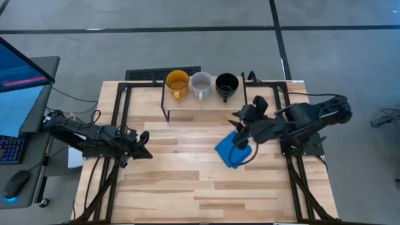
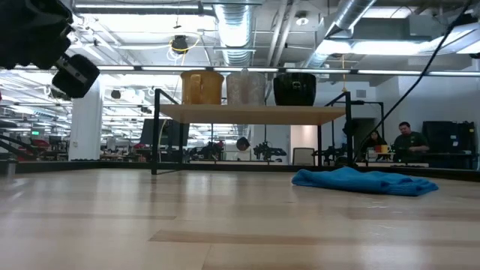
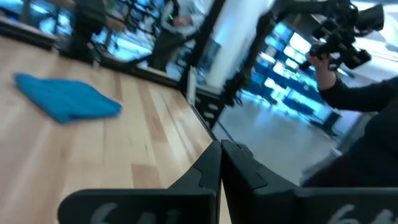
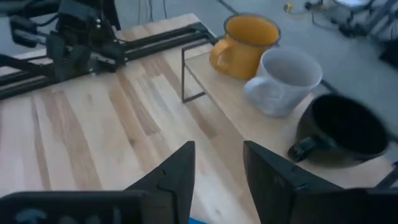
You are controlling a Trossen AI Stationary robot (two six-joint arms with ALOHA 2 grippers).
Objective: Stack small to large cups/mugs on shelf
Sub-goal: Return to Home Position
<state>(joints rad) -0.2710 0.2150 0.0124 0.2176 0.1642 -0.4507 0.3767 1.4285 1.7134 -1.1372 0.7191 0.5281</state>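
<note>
From above, yellow mug [image 1: 177,82], white mug [image 1: 200,83] and black mug [image 1: 226,83] line the shelf [image 1: 187,104]; placing looks done. Level across the tabletop [image 2: 225,225], all three stand side by side up there. By its wrist view the left tool [image 3: 221,146] is clenched, empty; the right tool [image 4: 217,148] hangs released near the shelf, so I'd say only homing remains

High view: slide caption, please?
Yellow mug, white mug, black mug line the shelf; right gripper over blue cloth, left gripper aside.

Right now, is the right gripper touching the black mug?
Apart. The high view shows bare tabletop between the right gripper and the black mug on the shelf.
</note>
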